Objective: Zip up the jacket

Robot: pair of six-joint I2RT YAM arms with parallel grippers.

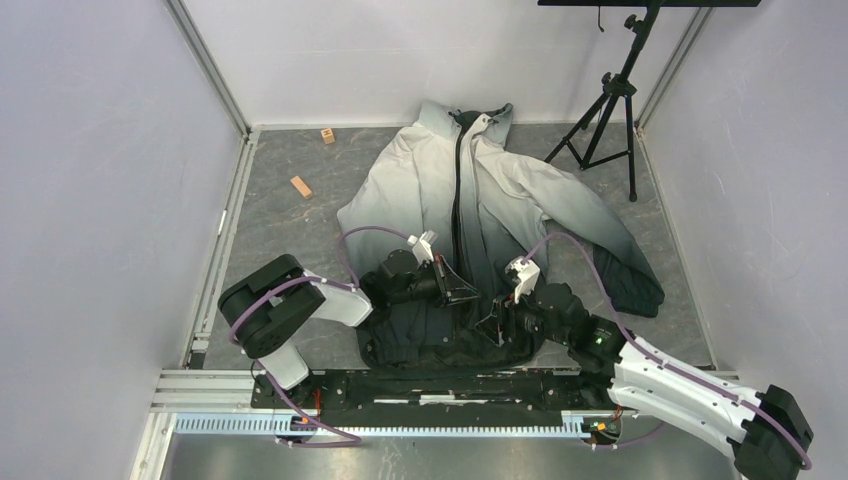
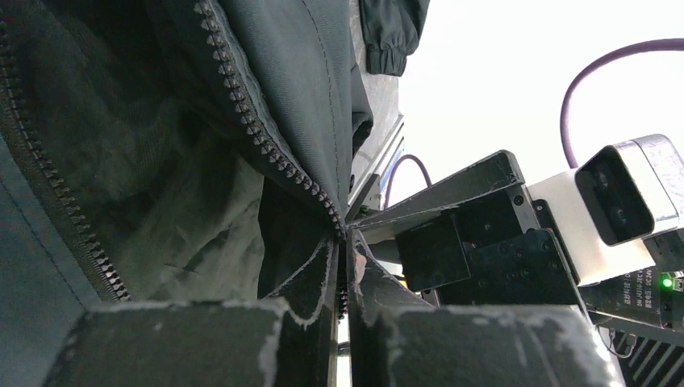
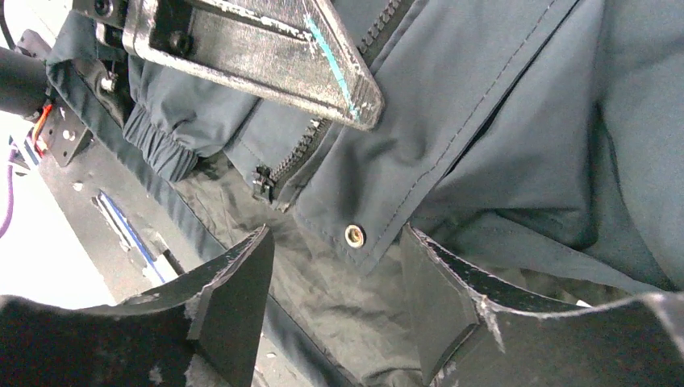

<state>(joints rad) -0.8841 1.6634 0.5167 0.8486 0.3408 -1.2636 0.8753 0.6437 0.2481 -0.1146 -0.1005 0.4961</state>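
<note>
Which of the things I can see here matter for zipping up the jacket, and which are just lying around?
For the job:
- jacket
- zipper
- left gripper, shut on the jacket's zipper edge
- right gripper, open at the hem

Lying about:
- longer wooden block
- small wooden cube
- tripod

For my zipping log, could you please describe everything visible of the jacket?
The jacket lies face up on the table, collar farthest from the arms, fabric fading from pale grey to black at the hem. Its centre zipper is open, teeth rows apart. The left gripper is shut on a zipper edge near the hem; the open right gripper hovers by a metal snap.
</note>
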